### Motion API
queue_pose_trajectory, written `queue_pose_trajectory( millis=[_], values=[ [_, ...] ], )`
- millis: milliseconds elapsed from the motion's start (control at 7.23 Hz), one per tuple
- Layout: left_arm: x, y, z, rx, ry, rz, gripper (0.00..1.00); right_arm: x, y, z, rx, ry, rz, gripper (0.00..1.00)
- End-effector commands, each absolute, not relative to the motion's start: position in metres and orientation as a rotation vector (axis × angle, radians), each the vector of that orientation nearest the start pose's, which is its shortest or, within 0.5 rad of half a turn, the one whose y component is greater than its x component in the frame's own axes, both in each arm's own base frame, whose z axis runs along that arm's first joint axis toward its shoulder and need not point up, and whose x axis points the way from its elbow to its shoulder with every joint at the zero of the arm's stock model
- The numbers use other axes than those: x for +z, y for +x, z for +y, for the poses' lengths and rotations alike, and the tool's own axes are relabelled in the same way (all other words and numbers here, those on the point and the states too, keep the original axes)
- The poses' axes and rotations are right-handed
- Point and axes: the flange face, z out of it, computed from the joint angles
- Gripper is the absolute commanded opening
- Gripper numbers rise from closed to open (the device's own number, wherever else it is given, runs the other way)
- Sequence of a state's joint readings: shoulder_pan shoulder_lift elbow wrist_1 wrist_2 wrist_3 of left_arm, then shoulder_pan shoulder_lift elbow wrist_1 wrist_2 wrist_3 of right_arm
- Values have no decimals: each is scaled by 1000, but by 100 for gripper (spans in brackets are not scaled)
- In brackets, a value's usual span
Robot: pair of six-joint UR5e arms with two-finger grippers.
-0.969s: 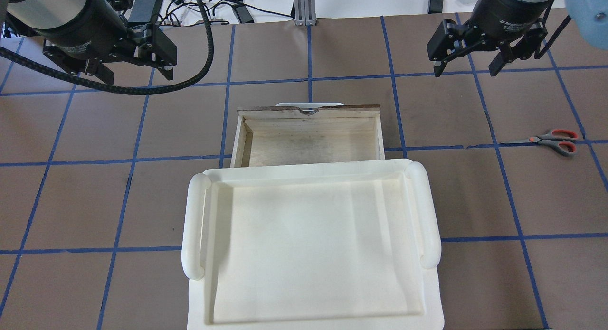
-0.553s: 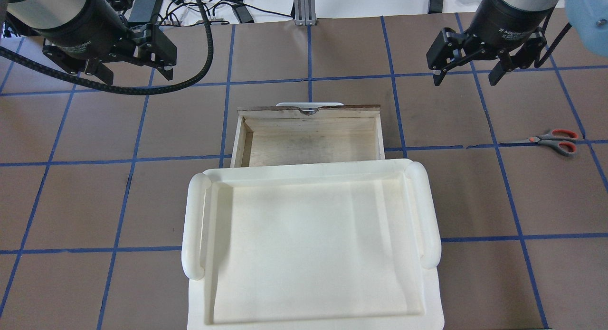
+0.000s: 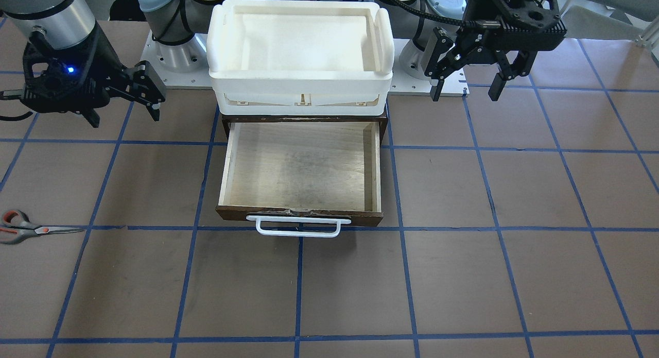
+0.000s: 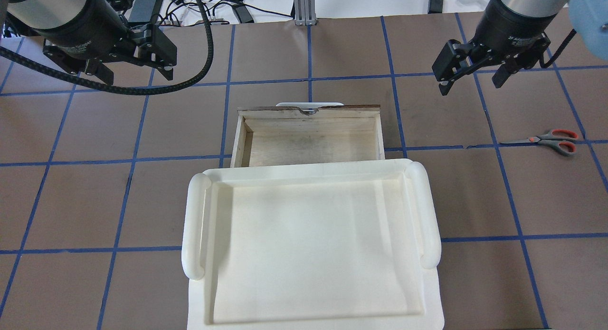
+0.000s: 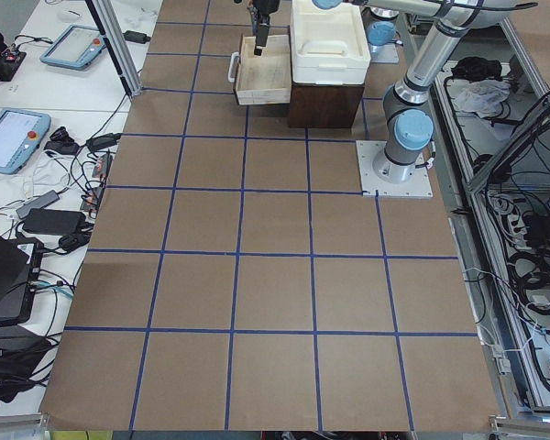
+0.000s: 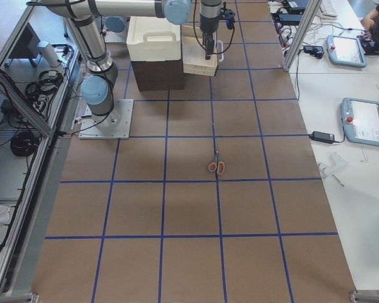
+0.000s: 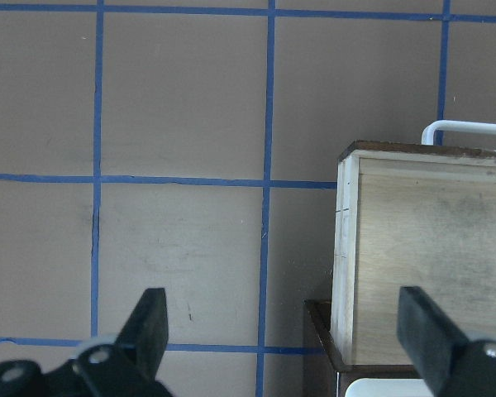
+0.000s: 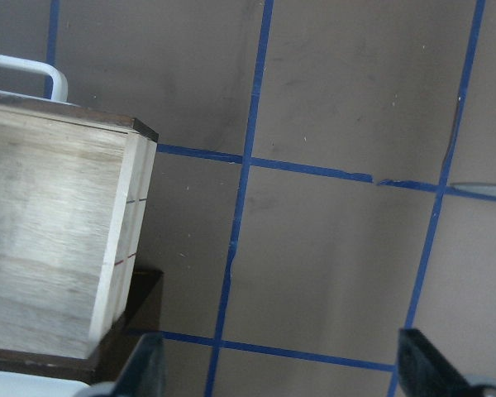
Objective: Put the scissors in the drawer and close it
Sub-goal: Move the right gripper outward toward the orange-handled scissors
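The scissors (image 4: 551, 141) lie flat on the brown table at the right, grey handles with orange-red loops, blades pointing at the drawer; they also show in the front view (image 3: 20, 227) and the right side view (image 6: 216, 161). The drawer (image 4: 308, 112) is pulled open and empty, its white bar handle (image 3: 293, 227) on the far side from the robot. My right gripper (image 4: 470, 85) is open and empty, in the air beyond the scissors and left of them. My left gripper (image 4: 135, 73) is open and empty, in the air left of the drawer (image 7: 347, 248).
A white plastic tray (image 4: 199, 225) sits on the dark cabinet (image 6: 155, 74) that holds the drawer. Cables and an aluminium post (image 4: 301, 7) line the far table edge. The arm bases (image 3: 175, 54) stand behind the cabinet. Blue tape grids the table.
My right gripper has shifted a little nearer to the robot and to the right, toward the scissors, and turned slightly. The left gripper, drawer and scissors have not moved.
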State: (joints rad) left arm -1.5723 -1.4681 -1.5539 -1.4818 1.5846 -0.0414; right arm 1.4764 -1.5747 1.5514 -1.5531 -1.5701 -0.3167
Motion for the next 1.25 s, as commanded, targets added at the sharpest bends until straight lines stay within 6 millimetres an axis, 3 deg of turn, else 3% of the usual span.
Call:
queue_pose_trajectory(
  millis=[0, 277, 415, 692, 830, 969, 1107],
  values=[
    [555, -133, -464, -327, -64, 3115, 100, 490, 15, -507, 70, -908, 3069, 100],
    [555, -133, -464, -327, -64, 3115, 100, 478, -26, -511, 46, -1275, 2948, 100],
    [555, -133, -464, -327, -64, 3115, 100, 472, -53, -511, 65, -1378, 2888, 100],
    [555, -133, -464, -327, -64, 3115, 100, 426, -141, -524, 0, -1512, 2745, 100],
    [555, -133, -464, -327, -64, 3115, 100, 394, -161, -530, -32, -1797, 2604, 100],
    [556, -133, -463, -329, -64, 3114, 100, 367, -192, -519, -66, -2036, 2518, 100],
    [555, -133, -464, -327, -64, 3115, 100, 335, -206, -518, -74, -2124, 2469, 100]
  ],
)
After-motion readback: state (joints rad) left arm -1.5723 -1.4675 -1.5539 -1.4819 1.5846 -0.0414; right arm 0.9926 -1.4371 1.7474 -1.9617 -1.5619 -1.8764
